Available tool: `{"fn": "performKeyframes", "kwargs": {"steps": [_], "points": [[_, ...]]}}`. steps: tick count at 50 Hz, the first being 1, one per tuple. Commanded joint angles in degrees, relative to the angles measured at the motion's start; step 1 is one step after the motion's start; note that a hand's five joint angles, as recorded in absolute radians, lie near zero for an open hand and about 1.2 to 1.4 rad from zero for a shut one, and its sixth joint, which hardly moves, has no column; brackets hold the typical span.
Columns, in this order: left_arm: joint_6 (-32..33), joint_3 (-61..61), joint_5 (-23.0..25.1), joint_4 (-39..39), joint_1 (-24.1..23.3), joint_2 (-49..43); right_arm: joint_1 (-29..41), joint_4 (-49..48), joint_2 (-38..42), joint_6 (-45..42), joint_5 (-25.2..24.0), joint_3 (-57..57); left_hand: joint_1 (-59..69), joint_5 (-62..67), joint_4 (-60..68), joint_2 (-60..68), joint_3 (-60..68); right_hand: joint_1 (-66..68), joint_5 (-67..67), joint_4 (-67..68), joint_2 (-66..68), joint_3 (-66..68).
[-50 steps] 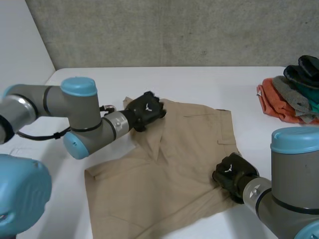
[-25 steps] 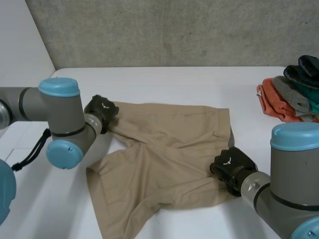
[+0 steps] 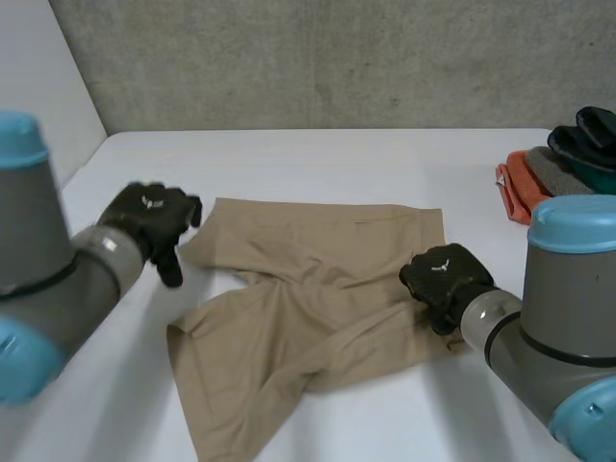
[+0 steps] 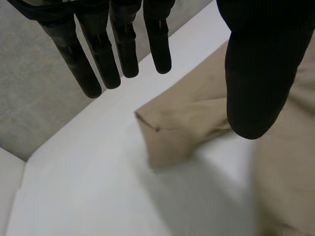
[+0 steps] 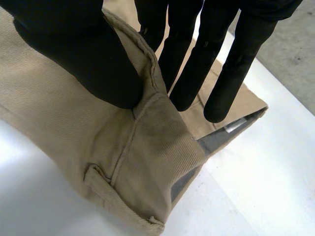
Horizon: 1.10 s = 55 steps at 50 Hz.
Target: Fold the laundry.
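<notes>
Tan shorts (image 3: 318, 308) lie spread on the white table (image 3: 318, 159), one leg end pointing at my left hand (image 3: 154, 219). That hand hovers just off the leg's hem corner (image 4: 170, 132), its fingers (image 4: 98, 54) straight and apart from the thumb (image 4: 256, 78), holding nothing. My right hand (image 3: 441, 279) is at the waistband edge on the shorts' right side. Its thumb (image 5: 88, 54) presses the waistband fold (image 5: 147, 162) against the fingers (image 5: 197, 64), pinching the cloth.
A pile of orange, grey, teal and dark clothes (image 3: 568, 173) sits at the table's far right edge. A grey wall runs behind the table. Bare tabletop lies in front of and behind the shorts.
My left hand drew the folded-over leg out to the left, then let it go and moved farther left. The shorts now lie opened out. My right hand kept its pinch.
</notes>
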Motion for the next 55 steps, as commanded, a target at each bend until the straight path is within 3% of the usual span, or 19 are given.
{"fn": "performKeyframes", "kwargs": {"steps": [1,11,26,31,33,36,43,49,55], "points": [[-8.59,-16.81,3.06,0.29,-5.42,12.46,-0.1,-0.96,1.06,4.83,0.18,-1.04,0.81,2.05,2.16,1.49,1.43,15.79,11.96,11.26,12.74,11.68],[-18.08,-26.31,3.77,0.47,-9.11,13.87,0.07,-2.55,1.24,6.06,0.53,-0.25,0.47,1.71,1.82,1.16,1.09,15.79,11.96,11.26,12.74,11.68],[-18.79,-26.14,3.85,2.31,-9.29,3.68,-0.28,-4.04,0.36,6.15,0.62,0.89,2.65,3.89,4.0,3.34,3.27,15.79,11.96,11.26,12.74,11.68],[-18.79,-24.91,3.77,3.1,-9.29,2.8,-0.28,-4.13,-0.77,6.67,0.62,1.33,25.8,27.04,27.15,26.49,26.42,15.79,11.96,11.26,12.74,11.68],[-18.45,-24.73,3.85,3.8,-9.46,2.71,-0.28,-4.13,-1.22,7.03,0.62,1.42,29.05,30.29,30.4,29.74,29.67,15.79,11.96,11.26,12.74,11.68],[-18.18,-24.38,3.68,4.42,-10.25,2.45,-0.28,-3.95,-2.01,7.38,0.62,1.42,51.53,52.77,52.88,52.22,52.15,15.79,11.96,11.26,12.74,11.68],[-17.65,-21.48,3.76,1.71,-11.84,3.32,-0.28,-1.41,-4.9,5.63,0.45,2.12,52.26,53.5,53.61,52.95,52.88,15.79,11.96,11.26,12.74,11.68],[-11.95,-21.39,3.94,-8.04,-13.59,7.01,-2.03,7.37,-10.26,-6.13,-0.17,4.4,52.26,53.5,53.61,52.95,52.88,15.79,11.96,11.26,12.74,11.68],[-5.79,-22.27,6.31,-16.39,-14.3,10.61,-4.49,23.63,-15.8,-26.0,-0.17,12.57,52.26,53.5,53.61,52.95,52.88,15.79,11.96,11.26,12.74,11.68]]}}
